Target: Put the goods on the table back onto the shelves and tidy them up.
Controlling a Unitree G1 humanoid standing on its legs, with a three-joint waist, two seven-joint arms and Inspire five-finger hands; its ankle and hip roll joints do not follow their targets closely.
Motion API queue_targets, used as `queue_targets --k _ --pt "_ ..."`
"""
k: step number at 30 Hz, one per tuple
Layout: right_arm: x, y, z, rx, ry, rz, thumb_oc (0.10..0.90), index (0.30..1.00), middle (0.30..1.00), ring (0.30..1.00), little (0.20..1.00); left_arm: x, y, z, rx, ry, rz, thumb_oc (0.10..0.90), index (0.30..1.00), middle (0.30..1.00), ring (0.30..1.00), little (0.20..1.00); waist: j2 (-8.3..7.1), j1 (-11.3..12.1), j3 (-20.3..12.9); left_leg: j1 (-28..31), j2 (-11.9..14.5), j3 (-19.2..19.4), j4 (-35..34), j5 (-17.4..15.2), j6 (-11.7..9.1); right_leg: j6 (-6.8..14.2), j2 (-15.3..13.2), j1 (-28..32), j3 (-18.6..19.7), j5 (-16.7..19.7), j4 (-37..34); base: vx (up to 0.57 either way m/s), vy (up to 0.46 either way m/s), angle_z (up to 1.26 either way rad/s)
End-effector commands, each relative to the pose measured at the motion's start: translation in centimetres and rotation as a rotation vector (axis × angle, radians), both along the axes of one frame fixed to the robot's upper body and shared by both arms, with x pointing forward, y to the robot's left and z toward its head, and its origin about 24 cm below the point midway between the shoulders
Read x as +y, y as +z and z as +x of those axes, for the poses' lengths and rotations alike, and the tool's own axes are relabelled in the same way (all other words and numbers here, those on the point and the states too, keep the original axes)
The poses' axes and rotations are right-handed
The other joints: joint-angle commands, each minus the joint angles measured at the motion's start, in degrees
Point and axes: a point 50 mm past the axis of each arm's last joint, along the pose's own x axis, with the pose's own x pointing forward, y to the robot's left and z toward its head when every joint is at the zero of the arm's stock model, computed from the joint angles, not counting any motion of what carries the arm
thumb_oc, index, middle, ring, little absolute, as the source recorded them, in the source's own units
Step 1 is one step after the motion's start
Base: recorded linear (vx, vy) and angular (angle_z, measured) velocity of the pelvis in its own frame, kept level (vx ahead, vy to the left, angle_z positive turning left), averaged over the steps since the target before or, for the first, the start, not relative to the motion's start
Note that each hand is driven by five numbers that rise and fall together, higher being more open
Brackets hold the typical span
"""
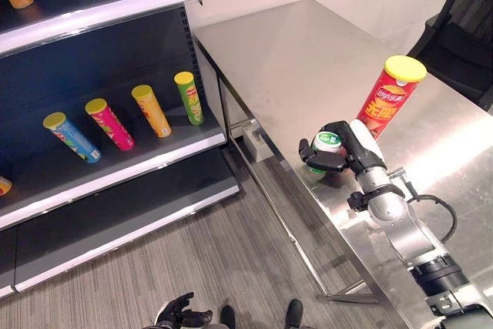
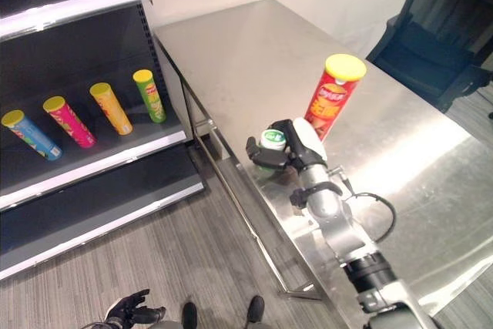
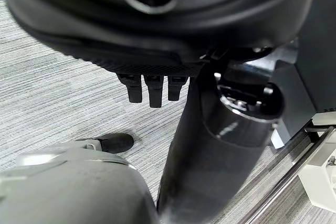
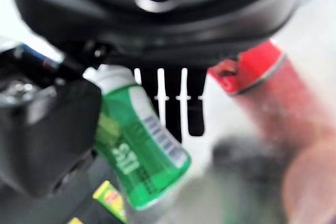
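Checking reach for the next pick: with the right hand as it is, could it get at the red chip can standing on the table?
Probably not yet. The right hand is closed round a green bottle, so it is occupied. The red chip can stands upright just beyond it on the steel table, with nothing between them.

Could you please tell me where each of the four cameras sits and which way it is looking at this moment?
Left eye view: on the head, looking down at the steel table and shelves; right hand on the green bottle.
Right eye view: same scene slightly offset, sharing the red chip can.
Left wrist view: along the left hand towards the carpet.
Right wrist view: along the right hand's fingers; shares bottle and can.
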Motion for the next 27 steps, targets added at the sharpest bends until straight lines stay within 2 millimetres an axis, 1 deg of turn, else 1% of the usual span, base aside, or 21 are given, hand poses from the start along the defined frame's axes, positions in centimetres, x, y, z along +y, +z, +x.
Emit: queue_targets --k 1,4,5,7,8,9,10,11,14,15,17,18,19,20,21,23,25,26,27 --pt "1.5 8.3 -0.5 -0.352 0.143 0.074 0.4 0.3 0.3 0.3 0.3 2.3 0.1 -1.3 0.052 -0.028 0.077 0.8 0.9 0.9 0.9 0.9 -3.08 0.88 -2.62 -1.89 0.04 -0.98 0.2 -3.0 -1.21 4.15 -3.12 6.14 2.0 -6.87 0.38 -0.01 -0.051 0.01" --pt "2.4 10.4 -0.8 -0.428 0.21 0.092 0.4 0.3 0.3 0.3 0.3 2.4 0.0 -1.5 0.053 -0.005 0.07 0.8 0.9 0.9 0.9 0.9 -3.38 1.34 -3.22 -1.53 0.43 -1.2 0.2 -2.81 -1.5 3.89 -2.74 6.7 1.79 -7.26 0.38 -0.01 -0.076 0.05" --pt "3.2 11.9 -1.1 -0.482 0.256 0.099 0.4 0.3 0.3 0.3 0.3 2.5 0.0 -1.5 0.053 0.015 0.067 0.8 0.9 0.9 0.9 0.9 -3.62 1.83 -3.58 -1.57 0.73 -1.67 0.2 -2.45 -1.75 3.5 -2.28 6.93 1.6 -7.62 0.38 -0.04 -0.118 0.08" --pt "4.0 13.4 -1.4 -0.534 0.305 0.103 0.4 0.3 0.3 0.3 0.3 2.6 0.1 -1.3 0.044 0.029 0.064 0.8 0.9 0.9 0.9 0.9 -3.94 2.48 -3.81 -1.97 1.04 -2.38 0.2 -1.84 -2.09 3.13 -1.76 7.0 1.22 -7.92 0.38 -0.04 -0.101 0.11" --pt "4.0 13.4 -1.4 -0.534 0.305 0.103 0.4 0.3 0.3 0.3 0.3 2.6 0.1 -1.3 0.044 0.029 0.064 0.8 0.9 0.9 0.9 0.9 -3.94 2.45 -3.8 -1.98 1.04 -2.4 0.2 -1.83 -2.09 3.13 -1.76 7.0 1.19 -7.92 0.38 -0.05 -0.113 0.21" --pt "4.5 14.5 -1.5 -0.569 0.334 0.103 0.4 0.3 0.3 0.3 0.3 2.6 0.1 -1.3 0.037 0.036 0.058 0.8 0.9 0.9 0.9 0.9 -4.23 3.35 -3.96 -2.61 1.41 -3.18 0.2 -1.15 -2.46 2.78 -1.23 6.93 0.87 -8.18 0.38 -0.03 -0.078 0.22" --pt "4.5 14.6 -1.5 -0.57 0.335 0.103 0.4 0.3 0.3 0.3 0.3 2.5 0.1 -1.2 0.037 0.038 0.057 0.8 0.9 0.9 0.9 0.9 -4.19 3.18 -3.95 -2.69 1.42 -3.29 0.2 -1.12 -2.49 2.75 -1.21 6.9 0.77 -8.19 0.38 -0.07 -0.153 0.19" --pt "5.0 15.8 -1.5 -0.606 0.355 0.095 0.4 0.3 0.3 0.3 0.3 2.7 0.2 -1.2 0.031 0.047 0.056 0.8 0.9 0.9 0.9 0.9 -4.42 4.13 -3.98 -3.29 1.84 -4.19 0.2 -0.41 -2.87 2.4 -0.5 6.75 0.53 -8.58 0.38 -0.06 -0.118 0.19" --pt "5.3 17.8 -1.3 -0.656 0.366 0.051 0.4 0.3 0.3 0.3 0.3 3.2 0.6 -0.8 0.001 0.071 0.063 0.8 0.9 0.9 0.9 0.9 -4.84 5.63 -2.85 -5.0 2.16 -6.24 0.3 1.38 -3.44 1.8 0.25 6.53 -0.3 -9.11 0.38 -0.12 -0.124 0.39" --pt "5.0 19.4 -1.3 -0.705 0.346 0.005 0.4 0.3 0.3 0.3 0.3 3.5 0.8 -0.2 -0.017 0.073 0.066 0.8 0.9 0.9 0.9 0.9 -5.16 6.36 -0.89 -9.34 2.11 -6.92 4.93 1.84 -4.29 1.56 -0.31 6.74 -2.58 -9.4 0.38 -0.21 -0.072 0.63" --pt "4.5 20.4 -1.3 -0.724 0.319 -0.027 0.4 0.3 0.3 0.3 0.3 3.5 0.8 -0.2 -0.017 0.083 0.064 0.8 0.9 0.9 0.9 0.9 -5.14 6.94 -0.33 -12.44 3.3 -5.62 7.01 2.89 -5.09 1.63 -1.0 6.96 -5.28 -9.3 0.38 -0.14 0.007 0.93" --pt "4.5 20.5 -1.3 -0.725 0.32 -0.028 0.4 0.3 0.3 0.3 0.3 3.5 0.8 -0.2 -0.018 0.083 0.062 0.8 0.9 0.9 0.9 0.9 -5.03 6.73 -0.38 -12.67 3.3 -5.8 7.14 2.88 -5.11 1.62 -0.96 6.87 -5.44 -9.3 0.38 -0.02 0.06 1.06" --pt "4.5 21.0 -1.2 -0.736 0.315 -0.044 0.4 0.3 0.3 0.3 0.3 3.6 0.7 -0.5 -0.003 0.08 0.065 0.8 0.9 0.9 0.9 0.9 -5.01 7.24 -0.29 -12.82 4.64 -5.36 6.91 3.52 -5.6 1.91 -1.24 7.32 -6.31 -9.39 0.38 0.01 0.072 1.0" --pt "4.4 21.2 -1.1 -0.734 0.306 -0.055 0.4 0.3 0.3 0.3 0.3 3.5 0.6 -0.6 0.006 0.074 0.066 0.8 0.9 0.9 0.9 0.9 -5.03 7.15 -0.59 -13.1 5.59 -5.12 6.17 4.32 -5.77 2.24 -1.61 7.25 -7.1 -9.12 0.38 0.04 0.187 0.75" --pt "4.0 21.7 -1.0 -0.743 0.282 -0.071 0.4 0.3 0.3 0.3 0.3 3.8 0.5 -0.8 0.024 0.061 0.086 0.8 0.9 0.9 0.9 0.9 -5.35 7.01 -1.01 -13.28 8.41 -4.1 4.62 5.89 -6.41 2.98 -2.63 7.5 -8.67 -8.95 0.38 0.05 0.202 0.61" --pt "3.6 22.0 -0.8 -0.744 0.259 -0.085 0.4 0.3 0.3 0.3 0.3 3.9 0.5 -0.8 0.028 0.05 0.095 0.8 0.9 0.9 0.9 0.9 -5.07 6.79 -1.67 -11.97 10.27 -2.27 2.07 6.68 -6.92 3.54 -3.26 7.81 -9.63 -9.24 0.38 0.08 0.209 0.35" --pt "3.2 22.1 -0.8 -0.744 0.244 -0.095 0.4 0.3 0.3 0.3 0.3 3.8 0.3 -1.0 0.045 0.032 0.097 0.8 0.9 0.9 0.9 0.9 -3.89 6.11 -3.29 -10.44 10.51 -0.88 0.21 5.55 -7.35 4.12 -3.98 8.05 -10.69 -8.99 0.38 0.14 0.31 0.47" --pt "3.2 22.2 -1.0 -0.753 0.239 -0.095 0.4 0.3 0.3 0.3 0.3 3.9 0.2 -1.4 0.069 -0.003 0.113 0.8 0.9 0.9 0.9 0.9 -3.35 5.88 -4.45 -9.69 9.09 -0.99 0.2 4.58 -7.3 4.67 -5.76 8.47 -11.23 -8.53 0.38 0.2 0.416 0.62" --pt "3.2 22.2 -0.9 -0.758 0.237 -0.091 0.4 0.3 0.3 0.3 0.3 4.0 0.2 -1.4 0.074 -0.014 0.12 0.8 0.9 0.9 0.9 0.9 -3.34 6.01 -4.65 -9.35 8.25 -0.89 0.35 4.16 -6.91 4.98 -6.88 8.79 -11.43 -8.04 0.38 0.21 0.428 0.51"
